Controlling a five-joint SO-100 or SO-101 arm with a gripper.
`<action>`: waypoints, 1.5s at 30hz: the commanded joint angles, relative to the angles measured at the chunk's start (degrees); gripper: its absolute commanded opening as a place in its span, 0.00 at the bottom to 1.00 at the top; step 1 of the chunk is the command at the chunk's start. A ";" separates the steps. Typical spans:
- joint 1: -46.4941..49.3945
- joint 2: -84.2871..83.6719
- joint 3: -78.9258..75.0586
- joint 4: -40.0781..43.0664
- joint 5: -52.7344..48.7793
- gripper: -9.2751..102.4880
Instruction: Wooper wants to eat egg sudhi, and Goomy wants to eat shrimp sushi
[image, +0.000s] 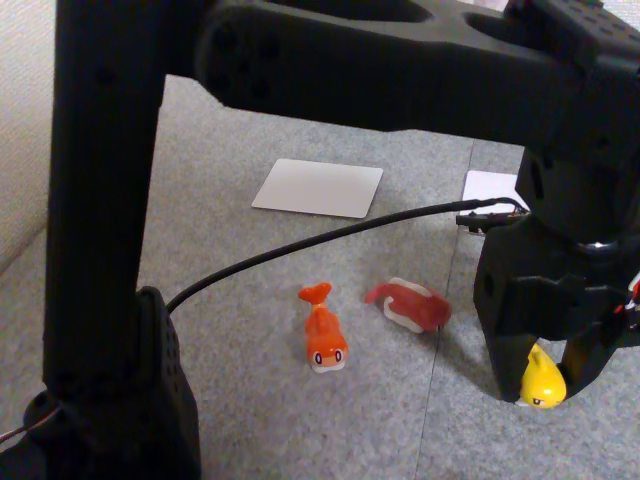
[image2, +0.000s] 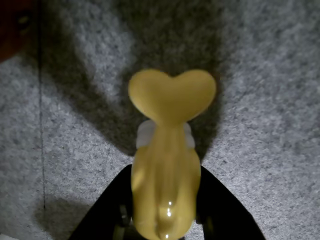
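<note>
You have the gripper (image: 540, 385) at the near right of the fixed view, low over the grey carpet (image: 300, 400), with its jaws clamped on the egg sushi (image: 543, 380), the yellow fish toy whose head shows between the black fingers just above the floor. In the wrist view the same egg sushi (image2: 165, 185) stands between the two fingers (image2: 107, 215), its heart-shaped tail pointing away from the camera and a strip of white underside visible at each flank; its shadow falls on the carpet beyond it. To the left, near the middle of the fixed view, the shrimp sushi (image: 323, 330) lies on the carpet, orange, eyes toward the camera and tail pointing far. Just right of it and slightly farther lies a red toy (image: 410, 303) with a white underside, blurred, apart from the orange one. A black cable (image: 300, 245) runs from the arm's base on the left across to the gripper. Farther back a white card (image: 318, 188) lies flat, and a second white sheet (image: 488, 185) shows at the far right, partly behind the arm.
</note>
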 joint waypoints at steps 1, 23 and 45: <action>-0.53 0.26 -1.58 0.44 0.35 0.16; -19.95 21.62 -2.46 14.94 26.46 0.12; -59.24 25.75 -2.46 2.20 77.87 0.12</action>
